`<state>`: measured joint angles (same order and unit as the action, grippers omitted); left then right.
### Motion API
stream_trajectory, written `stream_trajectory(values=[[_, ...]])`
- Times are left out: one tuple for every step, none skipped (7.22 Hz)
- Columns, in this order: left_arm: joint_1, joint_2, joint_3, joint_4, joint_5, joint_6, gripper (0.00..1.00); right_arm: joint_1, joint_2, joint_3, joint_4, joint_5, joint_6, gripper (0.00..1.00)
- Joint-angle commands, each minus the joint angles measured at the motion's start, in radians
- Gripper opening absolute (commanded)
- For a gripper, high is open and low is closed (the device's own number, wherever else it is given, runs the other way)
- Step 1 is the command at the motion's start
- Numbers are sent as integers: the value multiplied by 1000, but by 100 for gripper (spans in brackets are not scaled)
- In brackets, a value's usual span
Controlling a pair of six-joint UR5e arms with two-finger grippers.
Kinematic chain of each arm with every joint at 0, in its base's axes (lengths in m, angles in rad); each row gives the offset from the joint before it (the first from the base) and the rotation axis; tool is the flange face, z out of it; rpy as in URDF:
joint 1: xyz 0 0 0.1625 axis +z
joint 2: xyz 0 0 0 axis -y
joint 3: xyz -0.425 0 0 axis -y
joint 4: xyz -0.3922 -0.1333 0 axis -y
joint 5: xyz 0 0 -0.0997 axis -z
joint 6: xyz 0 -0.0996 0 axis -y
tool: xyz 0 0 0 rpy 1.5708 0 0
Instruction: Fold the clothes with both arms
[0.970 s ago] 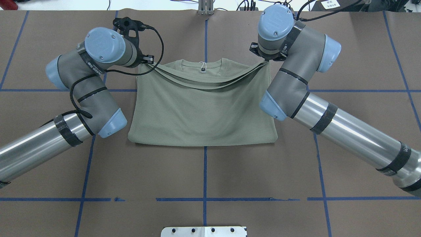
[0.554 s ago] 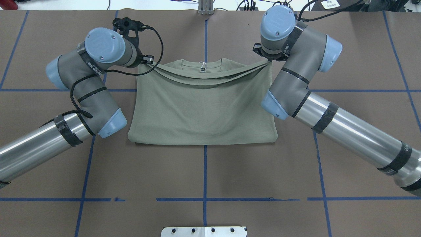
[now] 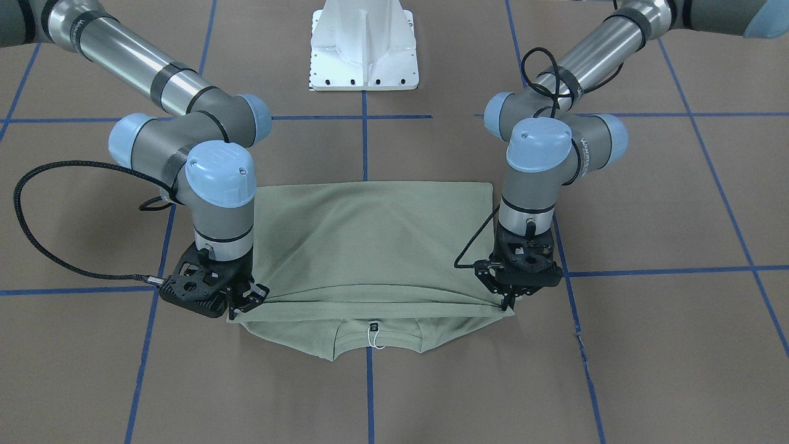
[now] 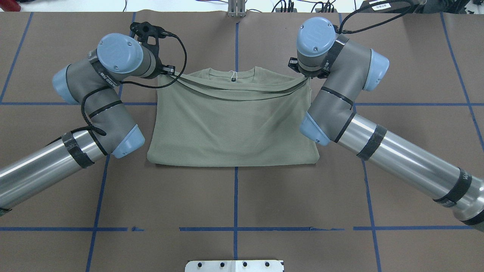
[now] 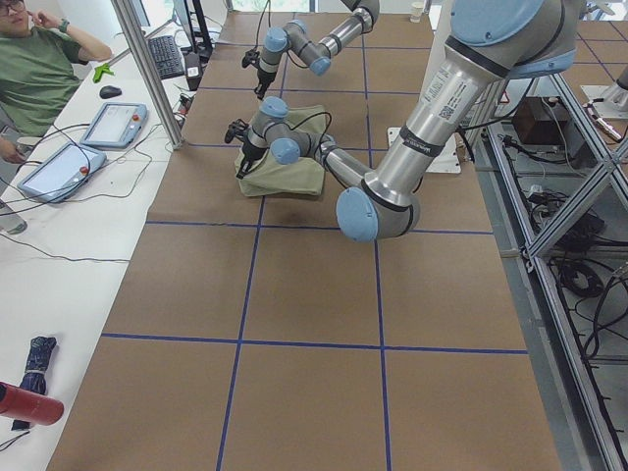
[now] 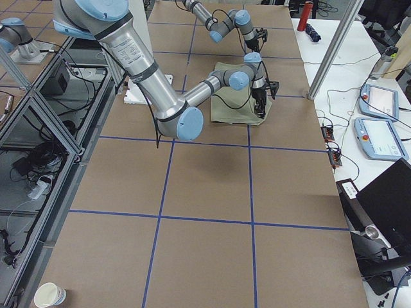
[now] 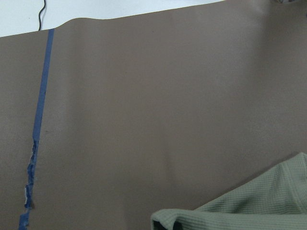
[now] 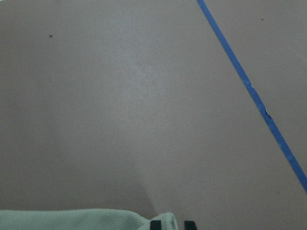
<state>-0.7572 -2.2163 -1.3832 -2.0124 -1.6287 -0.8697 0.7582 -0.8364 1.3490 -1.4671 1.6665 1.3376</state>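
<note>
Brown paper covers the desk [image 4: 295, 196], ruled into large squares by blue tape lines [image 4: 264, 228] that we see frayed in places (the wrist views catch the ragged spots up close). The sage-green shirt [image 4: 232, 128] lies on it, straddling the central tape line. It is doubled over, with its fold toward the robot and its ribbed collar [image 4: 231, 72] toward the operators' side. There the small black neck tag [image 3: 373, 325] and its white loop [image 3: 375, 339] show.

Both arms reach to the shirt's far corners. The left arm [image 4: 45, 166] has its left fingers [image 3: 508, 300] just opening to let go of one corner of the upper layer. The right arm [image 4: 408, 158] has its right fingers [image 3: 251, 297] just opening to let go of the other. The edge runs between them in a shallow sag, just short of the collar.

At the robot's side we see the white pedestal base [image 3: 363, 55] standing on the paper. Beyond the desk's far edge runs a white side desk [image 5: 59, 226] carrying a keyboard [image 5: 169, 56] and control pads [image 5: 113, 123]. A person in a green top [image 5: 34, 74] sits there behind a slanted aluminium post [image 5: 147, 74]. A paper cup [image 6: 50, 296] stands near one corner of the desk. An aluminium frame [image 6: 38, 128] with loose cables runs along the robot's side.
</note>
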Motion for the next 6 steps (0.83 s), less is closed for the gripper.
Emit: stream_trajectory(values=[[-2,29,-14,-72,-11,63,100,30,-10,22,13,33,-102,100],[2,36,-61,-72,-14,63,100,62,-51,57,14,88,-173,100],[9,85,-124,-75,-76,63,100,93,-100,115,20,135,-255,100],[15,140,-201,-75,-132,48,100,104,-128,142,22,159,-277,100],[39,203,-277,-95,-137,28,100,107,-139,142,63,174,-278,100],[61,249,-319,-112,-135,-12,100,115,-165,142,115,214,-279,100]])
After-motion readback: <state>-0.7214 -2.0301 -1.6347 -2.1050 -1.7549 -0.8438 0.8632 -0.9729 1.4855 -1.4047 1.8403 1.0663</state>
